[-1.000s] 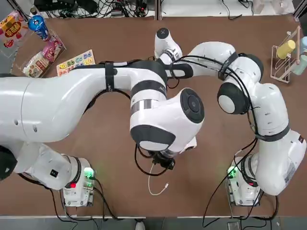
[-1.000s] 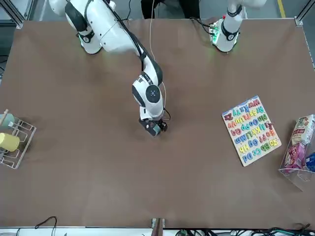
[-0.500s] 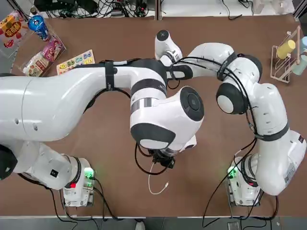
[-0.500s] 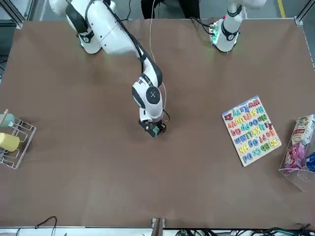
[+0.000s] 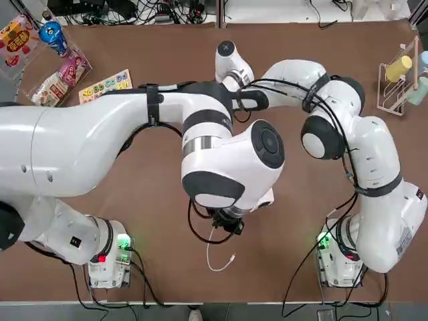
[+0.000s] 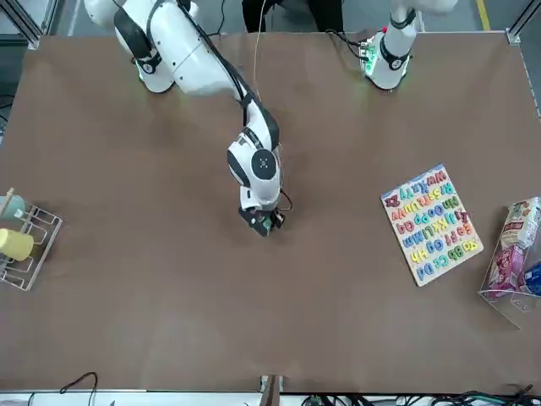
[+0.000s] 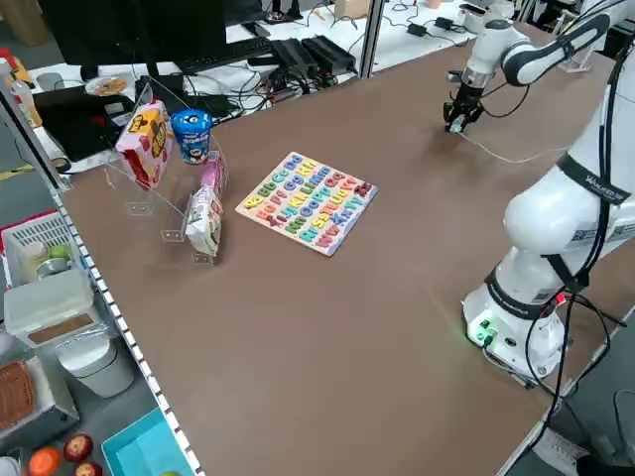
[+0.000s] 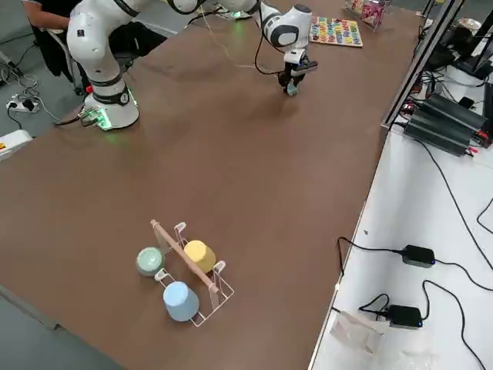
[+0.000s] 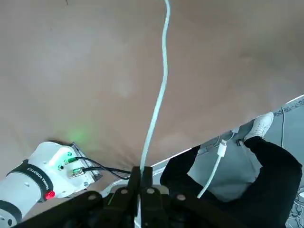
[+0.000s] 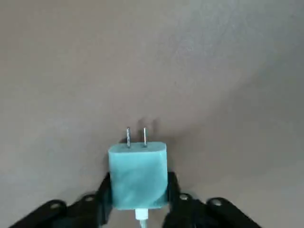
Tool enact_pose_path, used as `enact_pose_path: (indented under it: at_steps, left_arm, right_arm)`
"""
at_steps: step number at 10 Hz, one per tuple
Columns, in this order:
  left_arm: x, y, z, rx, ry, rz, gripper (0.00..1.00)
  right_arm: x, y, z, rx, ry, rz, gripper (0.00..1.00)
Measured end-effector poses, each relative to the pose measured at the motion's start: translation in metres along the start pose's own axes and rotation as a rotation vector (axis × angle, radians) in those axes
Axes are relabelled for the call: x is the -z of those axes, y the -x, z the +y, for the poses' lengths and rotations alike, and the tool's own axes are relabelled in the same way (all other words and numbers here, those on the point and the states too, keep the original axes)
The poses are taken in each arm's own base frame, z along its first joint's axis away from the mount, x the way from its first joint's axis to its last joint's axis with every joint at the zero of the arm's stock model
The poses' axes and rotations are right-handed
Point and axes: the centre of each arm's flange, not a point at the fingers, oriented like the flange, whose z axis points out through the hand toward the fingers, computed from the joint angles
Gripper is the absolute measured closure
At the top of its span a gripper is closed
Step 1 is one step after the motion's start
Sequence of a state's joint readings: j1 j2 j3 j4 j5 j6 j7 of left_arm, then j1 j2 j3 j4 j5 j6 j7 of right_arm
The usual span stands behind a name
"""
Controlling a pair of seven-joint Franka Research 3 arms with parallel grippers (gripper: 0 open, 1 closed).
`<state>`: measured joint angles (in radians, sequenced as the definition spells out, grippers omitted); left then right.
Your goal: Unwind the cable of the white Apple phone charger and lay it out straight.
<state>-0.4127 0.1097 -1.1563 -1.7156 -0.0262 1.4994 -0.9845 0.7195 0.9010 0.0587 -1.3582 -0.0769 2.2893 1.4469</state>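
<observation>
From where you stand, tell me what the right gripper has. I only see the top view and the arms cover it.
Observer: The right gripper is shut on the white Apple phone charger, its two prongs pointing away from the fingers.
Operator: Report the left gripper.
Observer: The left gripper is shut on the cable, which runs in a slack curve away from it.
Operator: Say where the right gripper sits on the table.
Observer: In the front view it is down near the table's middle, well clear of the alphabet puzzle board.
</observation>
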Motion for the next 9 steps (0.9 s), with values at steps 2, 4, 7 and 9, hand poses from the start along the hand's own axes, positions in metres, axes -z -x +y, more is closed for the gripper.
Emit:
enact_pose_path:
  at_steps: [2,4,7,9]
  left_arm:
    - [0.000,-0.001,0.000,0.001,0.000,0.000,0.96]
    - [0.000,-0.001,-0.001,0.002,0.000,0.000,0.96]
    - [0.003,-0.001,-0.001,0.003,0.004,0.002,0.96]
    - [0.006,-0.003,-0.003,0.007,0.007,0.003,0.96]
  right_arm:
    - [0.000,0.000,0.000,0.001,0.000,0.001,0.52]
    - [0.001,-0.009,0.001,0.040,0.003,0.043,0.52]
    - [0.020,-0.068,0.000,0.159,-0.036,0.087,0.52]
    - [0.046,-0.095,-0.008,0.233,-0.080,0.113,0.52]
